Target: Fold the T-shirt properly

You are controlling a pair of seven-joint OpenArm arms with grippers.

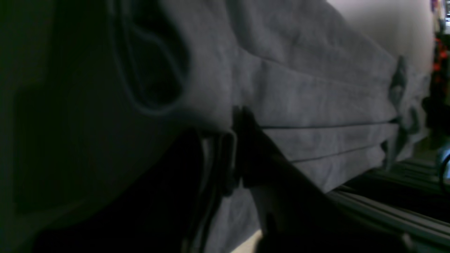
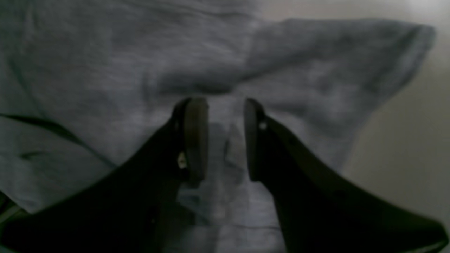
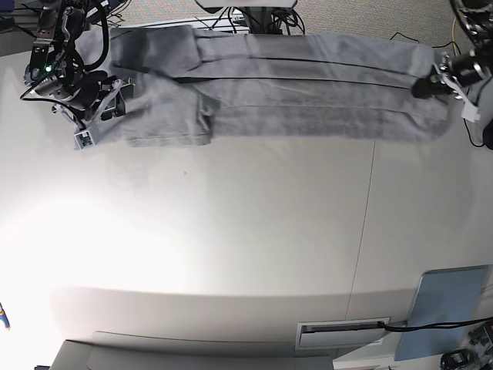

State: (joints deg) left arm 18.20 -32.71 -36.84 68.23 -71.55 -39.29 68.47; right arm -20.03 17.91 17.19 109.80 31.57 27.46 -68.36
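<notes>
The grey T-shirt (image 3: 308,92) lies stretched in a long band along the table's far edge, with lengthwise folds. My left gripper (image 3: 426,87) is at the band's right end in the base view. In the left wrist view my left gripper (image 1: 239,147) is shut on the T-shirt's (image 1: 316,88) edge. My right gripper (image 3: 115,96) is at the band's left end. In the right wrist view my right gripper (image 2: 225,140) has its jaws a little apart over the T-shirt (image 2: 105,70), with a small ridge of cloth between them and a sleeve (image 2: 334,70) beyond. No print shows.
A light-blue flat panel (image 3: 451,308) lies at the near right corner, next to a white slotted fitting (image 3: 343,333) at the front edge. Cables (image 3: 246,19) hang behind the table's far edge. The white table (image 3: 246,231) spreads in front of the shirt.
</notes>
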